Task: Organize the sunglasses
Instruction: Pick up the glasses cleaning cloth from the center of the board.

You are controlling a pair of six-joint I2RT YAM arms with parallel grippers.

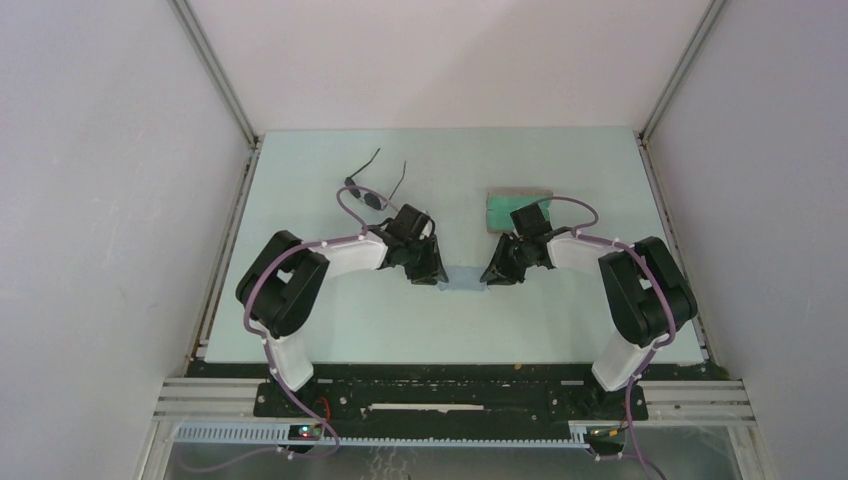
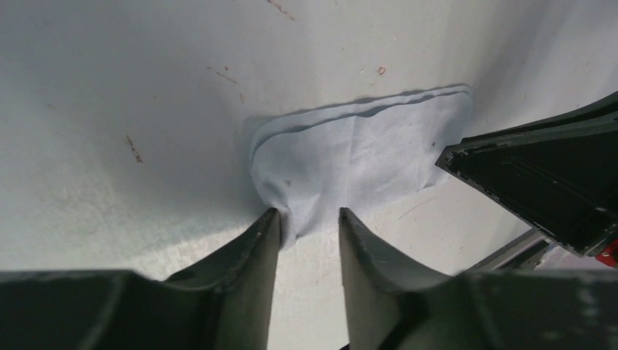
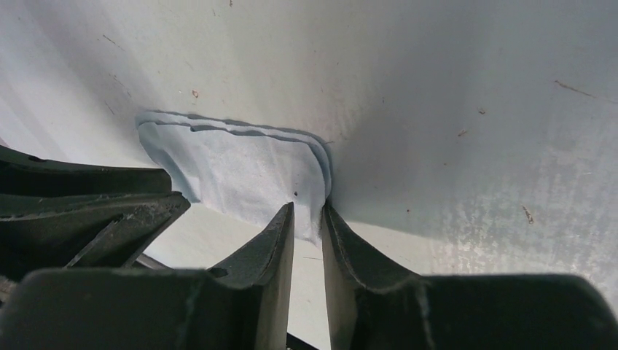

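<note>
The sunglasses (image 1: pixel 371 192), thin black frame with dark lenses and arms spread, lie at the back left of the table, behind my left arm and apart from both grippers. My left gripper (image 1: pixel 432 275) and right gripper (image 1: pixel 495 275) face each other over a folded light blue cloth (image 1: pixel 463 284). In the left wrist view the left gripper (image 2: pixel 310 213) is open, the cloth (image 2: pixel 357 157) touching only one finger. In the right wrist view the right gripper (image 3: pixel 307 208) stands narrowly open, with a corner of the cloth (image 3: pixel 248 171) between its tips.
A grey case (image 1: pixel 520 206) with green lining lies open behind the right gripper. White walls and metal rails close in the table on three sides. Each wrist view shows the other gripper close by across the cloth.
</note>
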